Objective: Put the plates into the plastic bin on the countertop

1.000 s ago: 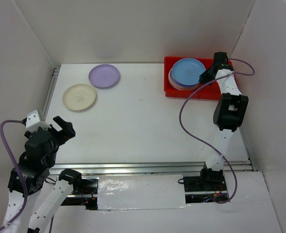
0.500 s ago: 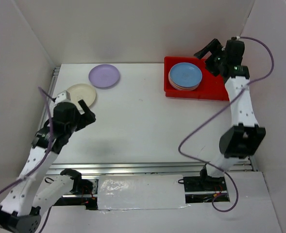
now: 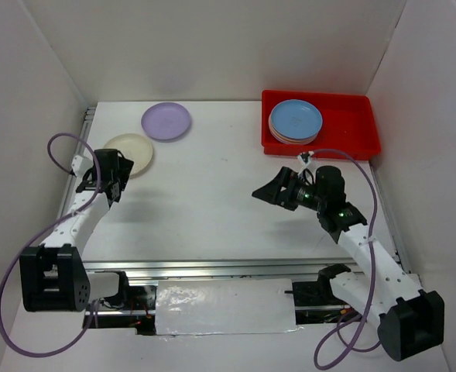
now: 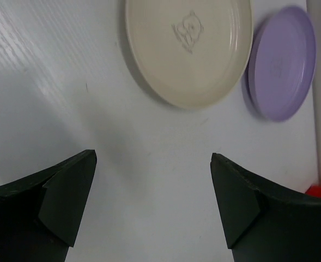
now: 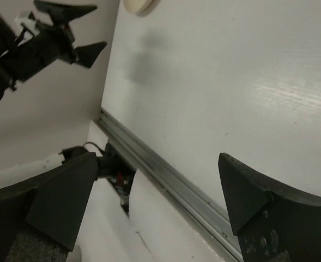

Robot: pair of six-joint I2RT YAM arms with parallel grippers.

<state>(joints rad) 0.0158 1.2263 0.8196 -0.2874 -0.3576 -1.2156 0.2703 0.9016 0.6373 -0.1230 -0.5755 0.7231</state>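
Cream plate (image 4: 188, 49) lies flat just ahead of the left jaws, which stand spread wide and empty over the surface (image 4: 149, 180). The purple plate (image 4: 283, 63) sits just beside it, further out and to the right. A clean pick probably means lowering one finger past the near rim and pinching the lip. The right jaws, likewise spread and empty, hang well apart from the red bin (image 3: 351, 124), where a blue plate (image 3: 296, 118) tops a stack. The plates look matte, shallow and pastel; the cream one bears a faint embossed figure.
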